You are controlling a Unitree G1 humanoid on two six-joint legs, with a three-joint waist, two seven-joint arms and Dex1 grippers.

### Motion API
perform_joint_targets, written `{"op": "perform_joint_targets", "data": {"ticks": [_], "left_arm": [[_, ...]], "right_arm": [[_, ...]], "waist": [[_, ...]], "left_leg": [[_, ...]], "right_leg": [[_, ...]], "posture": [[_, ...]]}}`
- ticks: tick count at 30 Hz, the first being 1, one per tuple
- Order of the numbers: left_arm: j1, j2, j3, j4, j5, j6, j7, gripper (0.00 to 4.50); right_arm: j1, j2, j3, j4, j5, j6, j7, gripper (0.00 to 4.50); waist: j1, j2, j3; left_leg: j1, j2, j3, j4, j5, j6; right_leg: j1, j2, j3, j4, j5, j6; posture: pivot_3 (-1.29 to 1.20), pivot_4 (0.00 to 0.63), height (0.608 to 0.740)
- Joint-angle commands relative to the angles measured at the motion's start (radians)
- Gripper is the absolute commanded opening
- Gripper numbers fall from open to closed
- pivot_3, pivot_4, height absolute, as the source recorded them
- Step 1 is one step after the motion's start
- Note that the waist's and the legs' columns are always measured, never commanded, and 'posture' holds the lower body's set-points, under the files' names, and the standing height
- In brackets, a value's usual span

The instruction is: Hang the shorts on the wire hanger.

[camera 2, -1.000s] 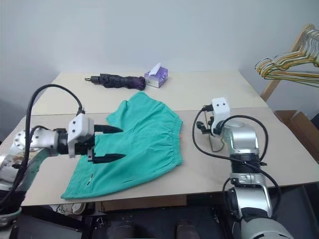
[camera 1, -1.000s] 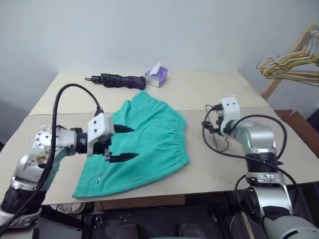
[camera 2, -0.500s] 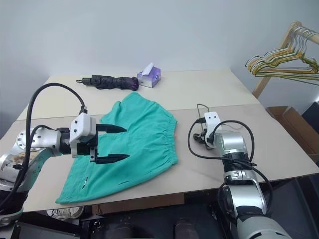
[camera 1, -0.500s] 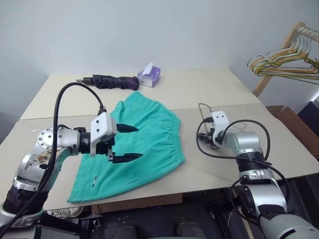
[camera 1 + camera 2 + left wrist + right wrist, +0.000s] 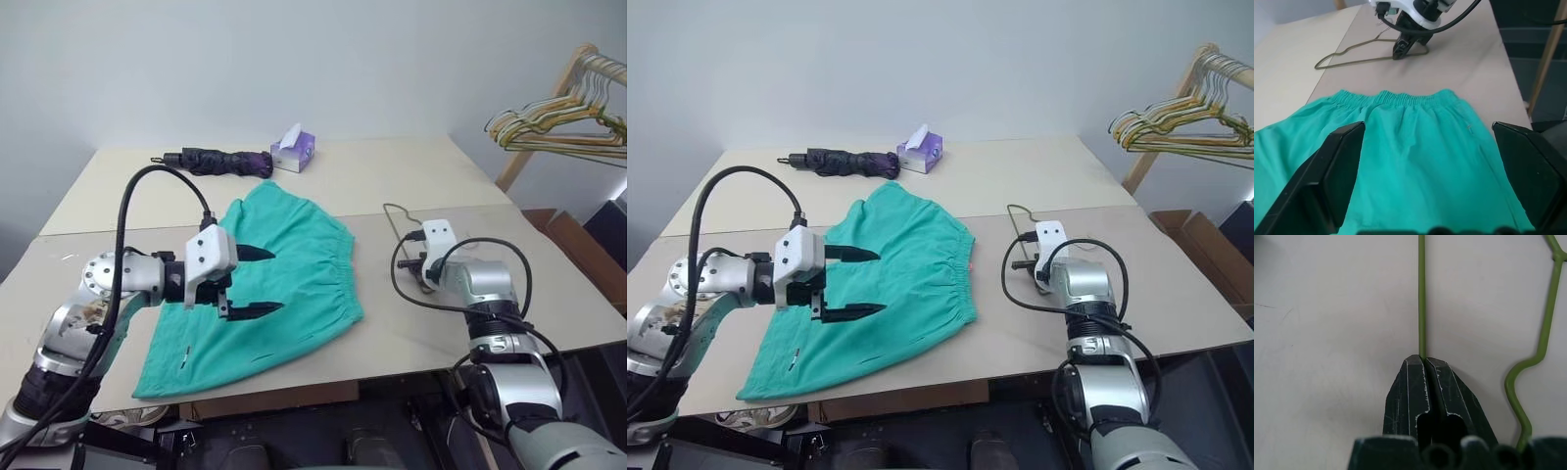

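the right gripper (image 5: pixel 1422 363) is clenched on the wire hanger (image 5: pixel 1359 53), its two fingers (image 5: pixel 1409 387) pressed together with the straight wire emerging from between the tips; the hanger lies flat on the table (image 5: pixel 411 176), its curved part just beside the fingers. the left gripper (image 5: pixel 251 282) is released, fingers (image 5: pixel 1332 169) spread wide and hovering above the shorts (image 5: pixel 294 284), grasping nothing. the shorts lie spread on the table beneath and between those fingers, waistband toward the hanger, apart from it.
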Motion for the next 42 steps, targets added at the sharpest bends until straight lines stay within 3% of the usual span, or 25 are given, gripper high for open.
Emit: {"op": "perform_joint_targets", "data": {"ticks": [1,5,11,15,19,27,30,39,42], "left_arm": [[-0.080,-0.037,-0.024,0.063,0.078,0.095,0.146,4.50],[-0.162,-0.212,0.056,0.135,-0.012,0.281,0.326,4.50],[-0.225,-0.527,0.315,0.143,-0.412,0.586,0.529,4.50],[-0.264,-0.731,0.466,0.183,-0.599,0.622,0.777,4.50],[-0.298,-0.808,0.508,0.186,-0.633,0.559,0.932,4.50],[-0.326,-0.777,0.494,0.223,-0.654,0.486,0.969,4.50],[-0.320,-0.775,0.481,0.225,-0.665,0.467,0.968,3.91],[-0.307,-0.766,0.424,0.229,-0.652,0.433,0.949,0.88],[-0.305,-0.764,0.415,0.235,-0.647,0.419,0.959,0.06]], "right_arm": [[0.039,0.008,0.028,-0.049,-0.036,-0.063,-0.051,0.01],[0.079,-0.015,0.081,-0.233,-0.069,-0.147,-0.050,0.01],[0.184,-0.042,0.147,-0.568,-0.039,-0.276,0.067,0.01],[0.272,-0.068,0.213,-0.743,-0.063,-0.462,0.132,0.01],[0.330,-0.090,0.263,-0.826,-0.063,-0.577,0.197,0.01],[0.352,-0.110,0.322,-0.852,-0.071,-0.695,0.283,0.01],[0.347,-0.112,0.326,-0.839,-0.078,-0.703,0.296,0.00],[0.345,-0.092,0.312,-0.830,-0.084,-0.689,0.289,0.00],[0.343,-0.080,0.306,-0.829,-0.082,-0.675,0.277,0.00]], "waist": [[0.003,-0.001,-0.001],[0.008,-0.001,-0.001],[-0.001,-0.001,-0.001],[0.006,-0.001,-0.001],[0.007,-0.002,-0.001],[0.013,-0.002,-0.001],[0.016,-0.002,-0.001],[0.030,-0.002,-0.001],[0.030,-0.002,-0.001]], "left_leg": [[0.000,0.000,0.000,0.000,0.000,0.000],[-0.002,-0.001,-0.001,0.000,0.000,0.000],[-0.009,-0.001,-0.003,0.000,0.000,0.001],[-0.006,-0.001,-0.005,0.001,0.000,0.001],[-0.003,-0.002,-0.005,0.001,0.000,0.001],[-0.003,-0.003,-0.006,0.001,0.000,0.000],[-0.003,-0.003,-0.006,0.001,0.000,0.000],[-0.004,-0.003,-0.006,0.001,0.000,0.000],[-0.004,-0.003,-0.006,0.001,0.000,0.000]], "right_leg": [[0.000,0.000,0.000,0.000,0.000,0.000],[0.000,-0.001,0.000,-0.001,0.000,0.001],[-0.007,0.000,0.000,-0.001,0.000,0.001],[-0.003,-0.001,-0.002,-0.002,0.000,0.002],[0.000,-0.001,-0.002,-0.002,0.000,0.001],[0.001,-0.001,-0.002,-0.003,0.001,0.001],[0.001,-0.001,-0.002,-0.003,0.001,0.001],[0.001,-0.001,-0.002,-0.004,0.001,0.001],[0.001,-0.001,-0.002,-0.004,0.001,0.001]], "posture": [[0.03,0.000,0.740],[0.03,0.000,0.740],[0.02,0.000,0.740],[0.02,0.000,0.740],[0.03,0.000,0.740],[0.02,0.000,0.740],[0.02,0.000,0.740],[0.01,0.000,0.740],[0.01,0.000,0.740]]}}
